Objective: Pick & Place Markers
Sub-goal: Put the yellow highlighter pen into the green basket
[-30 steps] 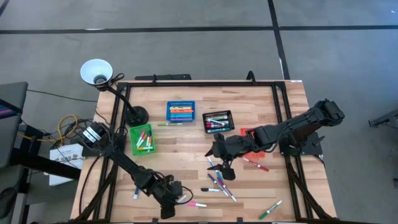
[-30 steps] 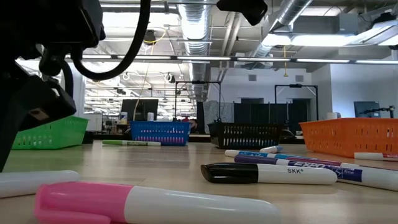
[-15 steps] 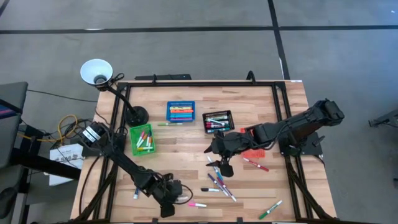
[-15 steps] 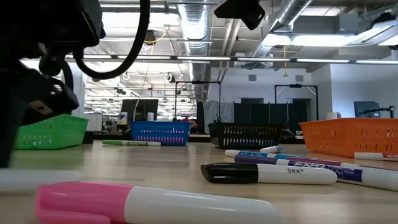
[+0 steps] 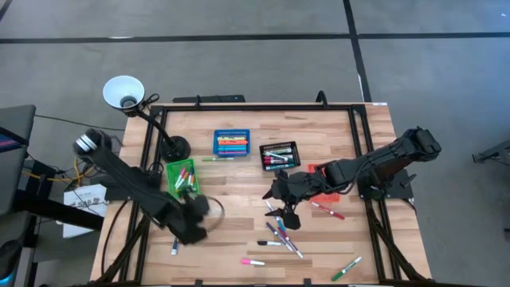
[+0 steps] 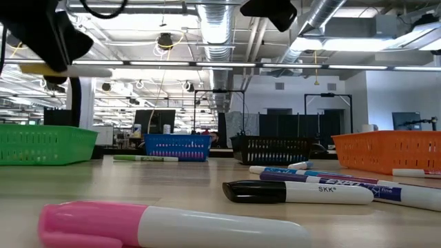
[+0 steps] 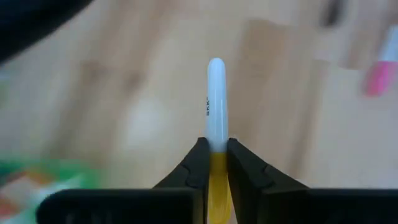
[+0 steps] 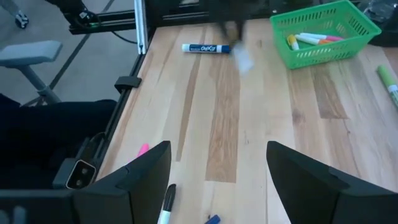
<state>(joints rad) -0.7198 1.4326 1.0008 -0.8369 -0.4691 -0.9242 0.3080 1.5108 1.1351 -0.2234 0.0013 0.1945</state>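
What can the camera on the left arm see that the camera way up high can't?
Only the left wrist view shows the left hand pinching a marker with a yellow cap and white barrel.

Only the high view shows the whole table, the four bins such as the green bin, the lamp, and the open right hand over loose markers.

Both show the wooden tabletop and the pink marker lying on it.

Bright overhead room lighting, left wrist view motion-blurred
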